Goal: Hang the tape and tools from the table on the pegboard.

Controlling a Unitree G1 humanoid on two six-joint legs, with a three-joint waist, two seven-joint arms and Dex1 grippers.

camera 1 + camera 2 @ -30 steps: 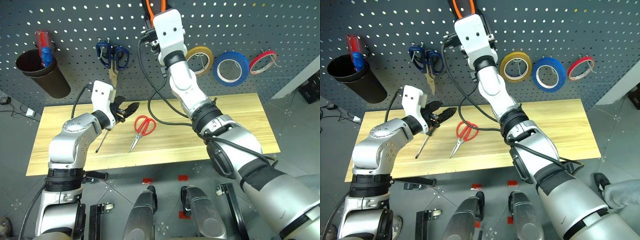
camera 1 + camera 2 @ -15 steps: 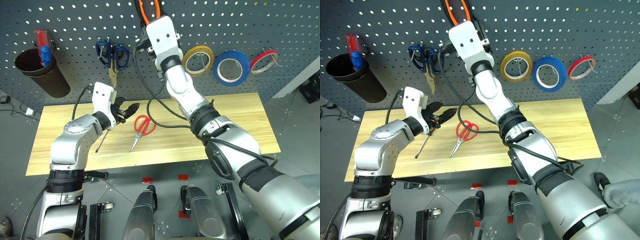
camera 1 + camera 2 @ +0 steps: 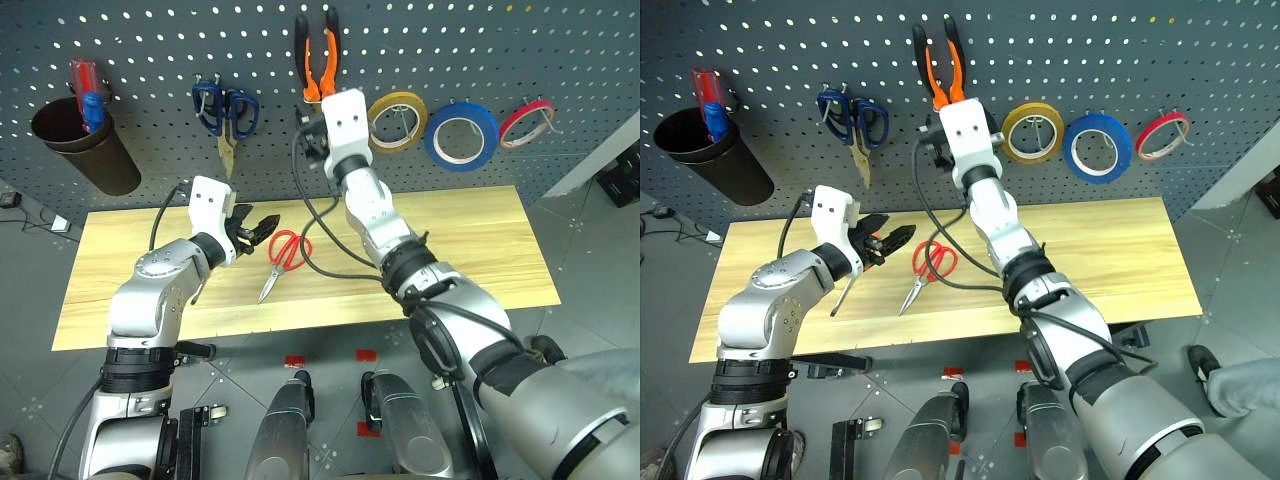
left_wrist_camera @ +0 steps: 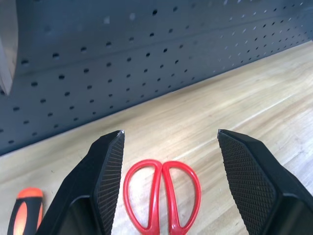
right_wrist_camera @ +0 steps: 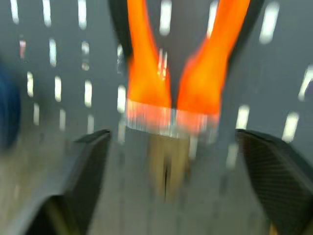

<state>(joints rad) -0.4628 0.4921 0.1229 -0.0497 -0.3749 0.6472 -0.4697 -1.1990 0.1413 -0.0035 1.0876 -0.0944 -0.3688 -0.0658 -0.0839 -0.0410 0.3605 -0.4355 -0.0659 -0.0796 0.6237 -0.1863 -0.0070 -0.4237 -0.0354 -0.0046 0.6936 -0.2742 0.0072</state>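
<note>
Pliers blurred; nose indistinct.

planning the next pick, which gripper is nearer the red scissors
Left. The left gripper hovers open just beside the red scissors on the table; the right gripper is up at the pegboard, below the hung pliers.

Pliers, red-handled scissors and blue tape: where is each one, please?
pliers (image 3: 317,52), left eye view, on the orange handles.
red-handled scissors (image 3: 289,249), left eye view, on the handle loops.
blue tape (image 3: 433,143), left eye view, on the blue band.
</note>
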